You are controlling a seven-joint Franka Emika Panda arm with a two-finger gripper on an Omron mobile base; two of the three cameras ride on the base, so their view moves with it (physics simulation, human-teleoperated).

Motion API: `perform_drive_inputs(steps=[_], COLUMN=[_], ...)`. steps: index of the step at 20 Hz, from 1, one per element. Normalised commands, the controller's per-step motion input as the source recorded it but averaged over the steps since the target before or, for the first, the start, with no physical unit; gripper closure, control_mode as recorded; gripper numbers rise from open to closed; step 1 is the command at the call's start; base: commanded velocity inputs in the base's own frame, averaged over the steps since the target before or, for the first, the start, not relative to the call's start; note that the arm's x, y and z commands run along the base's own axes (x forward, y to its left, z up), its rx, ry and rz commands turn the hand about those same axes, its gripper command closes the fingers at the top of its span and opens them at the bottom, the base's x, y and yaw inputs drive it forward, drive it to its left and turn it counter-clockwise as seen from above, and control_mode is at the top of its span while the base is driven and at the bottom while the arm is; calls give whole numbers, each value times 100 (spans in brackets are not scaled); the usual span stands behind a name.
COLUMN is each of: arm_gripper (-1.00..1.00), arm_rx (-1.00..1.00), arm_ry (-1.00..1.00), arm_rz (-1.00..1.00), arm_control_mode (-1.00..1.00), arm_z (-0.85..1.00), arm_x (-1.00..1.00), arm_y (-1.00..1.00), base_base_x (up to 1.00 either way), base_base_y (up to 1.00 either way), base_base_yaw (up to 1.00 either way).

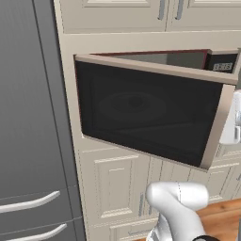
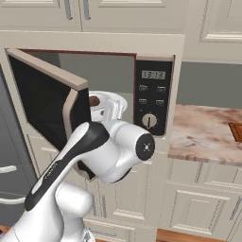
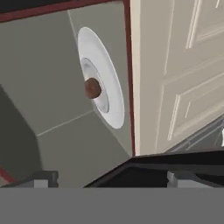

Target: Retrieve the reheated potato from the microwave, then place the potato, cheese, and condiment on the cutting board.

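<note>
The microwave (image 2: 153,94) is built into the beige cabinets, and its dark glass door (image 1: 141,108) is swung open. Inside, the brown potato (image 3: 92,88) sits in the middle of a white plate (image 3: 111,87); the right base view also catches the potato (image 2: 94,100) past the door's edge. My gripper (image 3: 111,178) is open in front of the cavity, a short way from the potato, with nothing between its fingers. A corner of the cutting board (image 2: 236,131) lies on the marble counter (image 2: 203,132) at the far right. The cheese and the condiment are out of view.
The open door (image 2: 47,99) juts out to the left of my hand, and its dark edge (image 3: 175,162) crosses low in the hand view. A tall grey unit with handles (image 1: 28,141) stands left of the microwave. Cabinet doors (image 2: 203,208) run below the counter.
</note>
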Motion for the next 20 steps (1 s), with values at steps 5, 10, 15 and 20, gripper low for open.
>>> perform_drive_inputs(steps=[5,10,15,20], arm_gripper=[-100,-100,-100,-100], arm_rx=[13,8,3,0], arm_ry=[12,2,0,-1], arm_rz=[0,1,2,7], arm_control_mode=[-100,-100,-100,-100], arm_z=[-2,0,-2,-10], arm_x=[-17,-43,-50,-58], arm_y=[22,23,37,55], base_base_x=[0,0,0,0], base_base_y=[0,0,0,0], base_base_yaw=[0,0,0,0])
